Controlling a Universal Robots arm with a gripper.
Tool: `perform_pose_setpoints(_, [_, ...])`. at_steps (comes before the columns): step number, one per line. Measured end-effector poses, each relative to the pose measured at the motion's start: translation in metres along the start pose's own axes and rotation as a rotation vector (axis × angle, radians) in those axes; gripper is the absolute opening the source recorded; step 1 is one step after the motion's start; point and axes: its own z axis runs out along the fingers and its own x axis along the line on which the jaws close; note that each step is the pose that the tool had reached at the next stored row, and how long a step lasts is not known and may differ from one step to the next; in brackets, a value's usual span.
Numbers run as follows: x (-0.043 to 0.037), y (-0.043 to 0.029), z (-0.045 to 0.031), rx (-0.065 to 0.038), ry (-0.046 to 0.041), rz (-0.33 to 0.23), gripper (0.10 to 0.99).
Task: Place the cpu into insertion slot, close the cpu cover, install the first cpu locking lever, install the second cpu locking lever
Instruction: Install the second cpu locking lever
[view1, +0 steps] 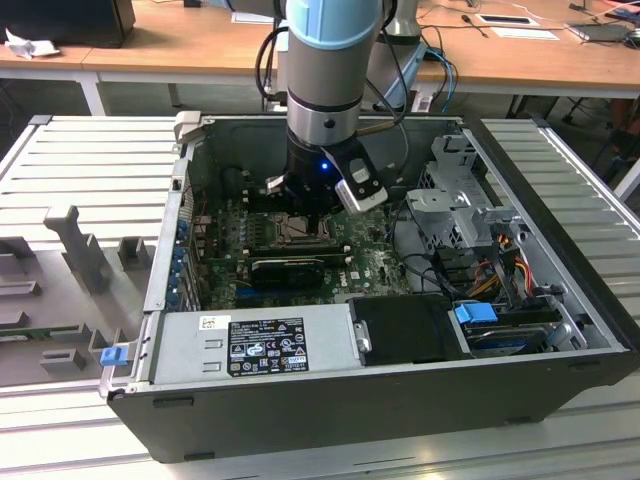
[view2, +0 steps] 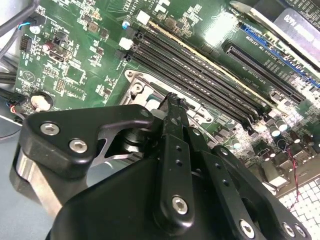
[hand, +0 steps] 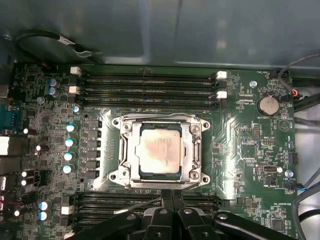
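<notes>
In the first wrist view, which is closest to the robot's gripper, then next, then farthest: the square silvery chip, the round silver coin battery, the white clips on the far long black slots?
1. Square silvery chip, in its socket just beyond the gripper.
2. Round silver coin battery, off toward the board's edge.
3. White clips on the far long black slots, past the chip.

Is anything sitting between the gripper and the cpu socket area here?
Nothing visible does. In the first wrist view the gripper sits right at the edge of the cpu cover, which lies flat around the cpu.
</notes>
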Motion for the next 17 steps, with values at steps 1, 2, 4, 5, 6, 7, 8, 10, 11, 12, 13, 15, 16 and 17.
perform_pose_setpoints(1, [0.0003,0.0,0.0,0.0,0.0,0.0,0.106])
perform_pose_setpoints(2, [0.0007,0.0,0.0001,0.0,-0.0001,0.0,0.106])
perform_pose_setpoints(4, [0.0021,-0.0006,0.0,0.0,-0.0001,0.0,0.106])
perform_pose_setpoints(5, [0.0027,-0.0009,0.0,0.0,0.0,0.0,0.106])
perform_pose_setpoints(6, [0.0031,-0.0011,0.0,0.0,-0.0001,0.0,0.106])
perform_pose_setpoints(7, [0.0035,-0.0012,0.0,0.0,-0.0001,0.0,0.106])
perform_pose_setpoints(8, [0.0039,-0.0014,0.0,0.0,0.0,0.0,0.106])
perform_pose_setpoints(10, [0.0061,-0.0025,-0.0002,0.0,0.0,0.0,0.106])
perform_pose_setpoints(11, [0.0089,-0.003,-0.0003,0.0,0.0001,-0.001,0.106])
perform_pose_setpoints(12, [0.0113,-0.0035,-0.0004,0.0,0.0,-0.001,0.106])
perform_pose_setpoints(13, [0.0132,-0.0039,-0.0005,0.0,0.0001,-0.001,0.106])
perform_pose_setpoints(15, [0.016,-0.0044,-0.0004,-0.001,0.0002,-0.002,0.106])
perform_pose_setpoints(16, [0.0174,-0.0044,-0.0004,-0.001,0.0004,-0.003,0.106])
perform_pose_setpoints(17, [0.0207,-0.0043,-0.0003,-0.003,0.0005,-0.005,0.106])
